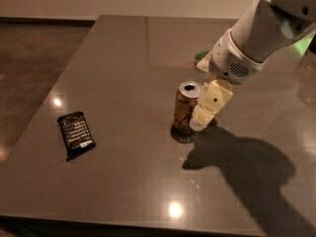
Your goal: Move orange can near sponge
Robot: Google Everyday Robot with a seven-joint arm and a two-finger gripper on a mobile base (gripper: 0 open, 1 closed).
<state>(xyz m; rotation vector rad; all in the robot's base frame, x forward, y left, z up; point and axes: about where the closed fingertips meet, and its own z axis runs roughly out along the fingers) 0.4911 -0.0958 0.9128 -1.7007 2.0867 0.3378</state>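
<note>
- Close beside the gripper [202, 116], on the side facing the flat black snack wrapper [76, 135], stands the small orange-tan aluminium drink can with dark lettering and a silver top [186, 110]. It is upright on the glossy dark grey table [123, 58], and the cream gripper looks to touch its flank, or nearly so.
- From this one camera view we cannot tell how far the gripper is open, nor whether it has hold of the can. We would not count the grasp as sure.
- Beyond the gripper, past the white wrist housing [237, 63], only a green corner of the wavy-edged sponge with its pale body [201, 57] shows; the arm hides the rest. It lies near the can but apart from it.
- We read the step in hand as securing the can. To do it well we would centre the gripper around the can at mid-height and squeeze across its widest part. A push from one side could tip or skid so light a can on this slick top.
- Once the can is held, the carry is short, away from the wrapper and toward the sponge. We would lift only just clear, keep the can upright, and set it down beside the sponge's near edge without nudging it.
- The wrapper lies well apart, on the can's far side from the gripper, out of the path.
</note>
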